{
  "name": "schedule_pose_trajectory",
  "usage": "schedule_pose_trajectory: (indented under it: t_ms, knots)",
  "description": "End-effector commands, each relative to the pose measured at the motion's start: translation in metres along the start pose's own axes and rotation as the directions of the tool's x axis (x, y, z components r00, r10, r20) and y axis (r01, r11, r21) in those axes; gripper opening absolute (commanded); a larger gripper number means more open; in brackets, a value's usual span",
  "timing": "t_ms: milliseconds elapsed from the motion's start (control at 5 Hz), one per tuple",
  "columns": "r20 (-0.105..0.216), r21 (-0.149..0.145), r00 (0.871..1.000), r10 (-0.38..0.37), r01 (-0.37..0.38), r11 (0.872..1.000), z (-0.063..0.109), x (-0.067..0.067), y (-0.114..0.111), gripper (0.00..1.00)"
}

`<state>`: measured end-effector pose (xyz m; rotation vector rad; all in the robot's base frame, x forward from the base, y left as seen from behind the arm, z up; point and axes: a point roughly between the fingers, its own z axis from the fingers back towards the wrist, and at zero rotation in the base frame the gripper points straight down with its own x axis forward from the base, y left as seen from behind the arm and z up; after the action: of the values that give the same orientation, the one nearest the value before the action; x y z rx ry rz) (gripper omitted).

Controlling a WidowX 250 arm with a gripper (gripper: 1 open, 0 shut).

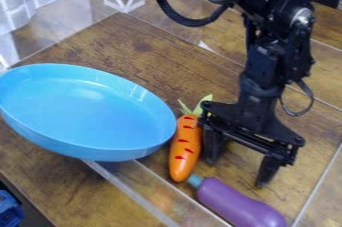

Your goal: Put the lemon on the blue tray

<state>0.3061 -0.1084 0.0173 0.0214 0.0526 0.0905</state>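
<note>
Gripper [243, 152] spread wide beside carrot [186, 148] — blue tray [80, 111] open, well clear.

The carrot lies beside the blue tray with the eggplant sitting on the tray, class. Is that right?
Not quite. The camera view shows the eggplant on the wooden table, near the carrot's tip, not on the tray. The carrot does lie beside the tray.
</note>
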Motion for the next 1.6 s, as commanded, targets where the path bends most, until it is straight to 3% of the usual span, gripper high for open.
schedule_pose_trajectory:
  t_ms: [0, 400, 1000, 1400]
  knots:
    - [0.035, -0.01, 0.999, 0.003, -0.003, 1.0, 0.007, 0.013, 0.008, 1.0]
    - [0.054, -0.021, 0.997, -0.051, 0.053, 0.998, 0.008, 0.019, 0.01, 1.0]
    - [0.096, -0.032, 0.995, -0.029, 0.032, 0.999, 0.008, 0.055, 0.009, 1.0]
    - [0.119, -0.034, 0.99, -0.081, 0.085, 0.996, 0.013, 0.048, 0.015, 1.0]
